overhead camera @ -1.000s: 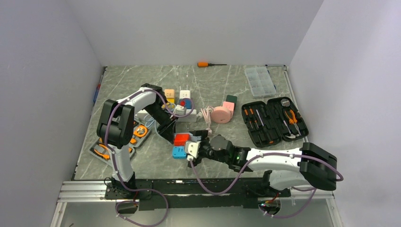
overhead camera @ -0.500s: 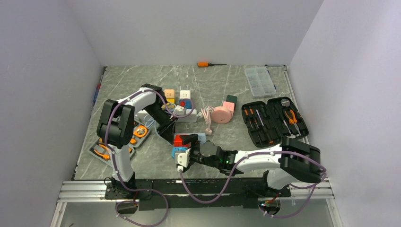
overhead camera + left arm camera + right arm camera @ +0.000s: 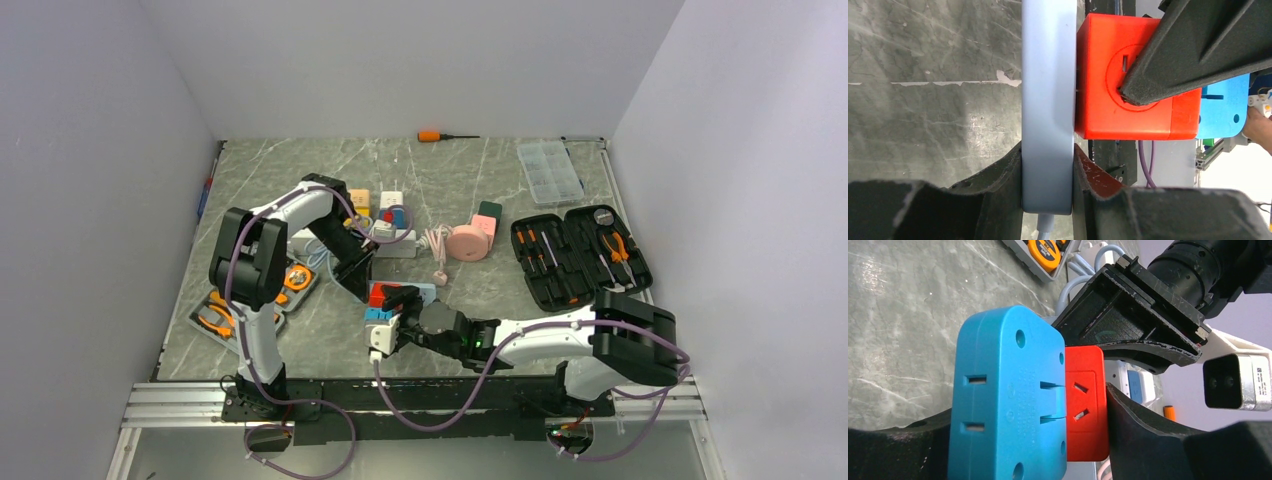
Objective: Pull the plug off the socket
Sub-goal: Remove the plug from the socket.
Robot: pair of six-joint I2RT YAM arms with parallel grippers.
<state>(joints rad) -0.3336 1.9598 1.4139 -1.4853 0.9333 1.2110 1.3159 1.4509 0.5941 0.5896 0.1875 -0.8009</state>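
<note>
Near the tabletop's near edge, left of middle, the left end effector is clamped on the pale bluish plastic power strip bearing the red cube plug. The right end effector brackets the plug and a blue adapter block; whether it grips is unclear. Likely rigid, light, slick: pinch flat sides, pull straight

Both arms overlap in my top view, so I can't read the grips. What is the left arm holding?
Observer: In the left wrist view, the left gripper's jaws clamp both faces of a pale blue strip standing on edge.
Operator: And the right arm?
Observer: In the right wrist view, the right gripper's jaws bracket the blue cube and the red cube together. I cannot tell whether they are pressing on the cubes.
</note>
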